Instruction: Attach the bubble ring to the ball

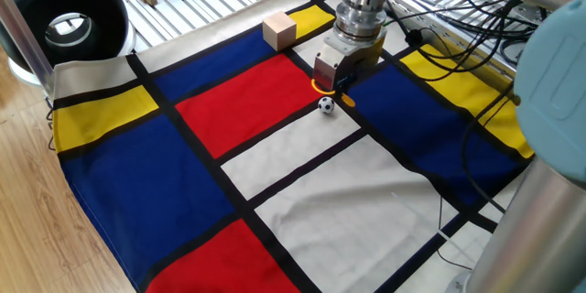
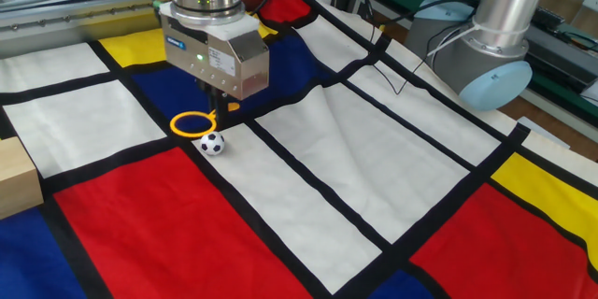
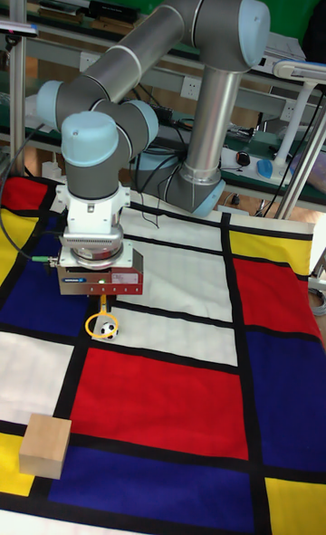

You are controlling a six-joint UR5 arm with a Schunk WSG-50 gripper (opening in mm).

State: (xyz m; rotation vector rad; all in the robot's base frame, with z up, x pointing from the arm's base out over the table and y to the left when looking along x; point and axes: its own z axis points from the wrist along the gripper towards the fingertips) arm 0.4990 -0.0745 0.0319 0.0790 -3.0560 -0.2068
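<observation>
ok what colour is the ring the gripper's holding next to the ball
Yellow. The bubble ring shows best in the other fixed view, beside the ball.

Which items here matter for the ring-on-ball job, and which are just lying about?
Job:
- bubble ring, handle in the gripper
- ball, beside the hoop, not inside it

Lying about:
- wooden cube
- black round device

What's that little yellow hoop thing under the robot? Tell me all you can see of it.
The bubble ring is a thin yellow hoop, plastic by its look, with a short orange-yellow handle. The claw grips the handle, its body hiding most of it. The hoop lies roughly level, low over the checked cloth, right beside the ball, not around it. Whether hoop and ball touch is unclear.
</observation>
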